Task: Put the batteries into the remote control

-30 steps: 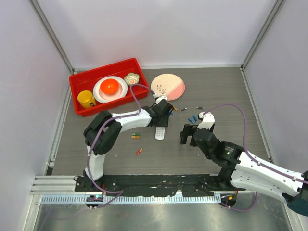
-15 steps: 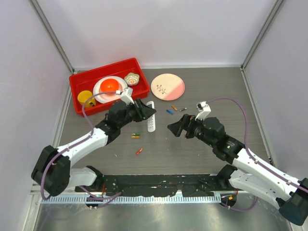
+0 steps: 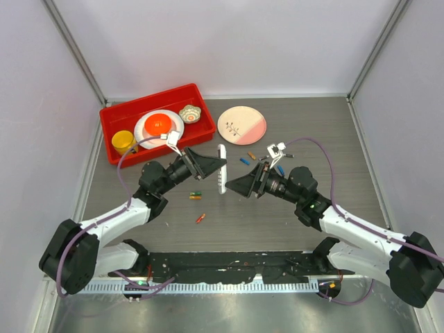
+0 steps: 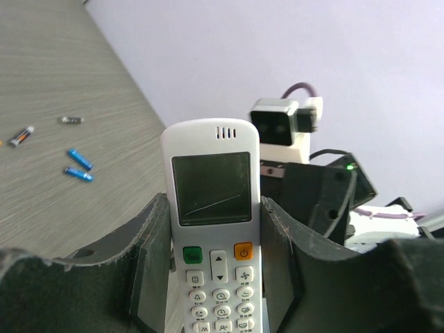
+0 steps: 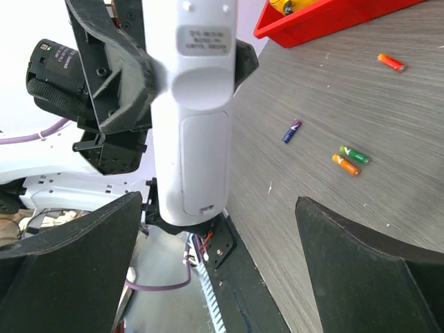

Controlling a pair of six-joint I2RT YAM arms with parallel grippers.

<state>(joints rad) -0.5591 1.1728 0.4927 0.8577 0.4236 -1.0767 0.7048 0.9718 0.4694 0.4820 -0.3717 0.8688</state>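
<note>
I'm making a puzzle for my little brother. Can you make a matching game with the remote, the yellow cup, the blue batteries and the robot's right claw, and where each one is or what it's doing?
1. remote control
2. yellow cup
3. blue batteries
4. right gripper

A. lying on the table
B. open wide, holding nothing
C. held up in the left gripper
D. inside the red bin

Pairs: 1-C, 2-D, 3-A, 4-B.
</note>
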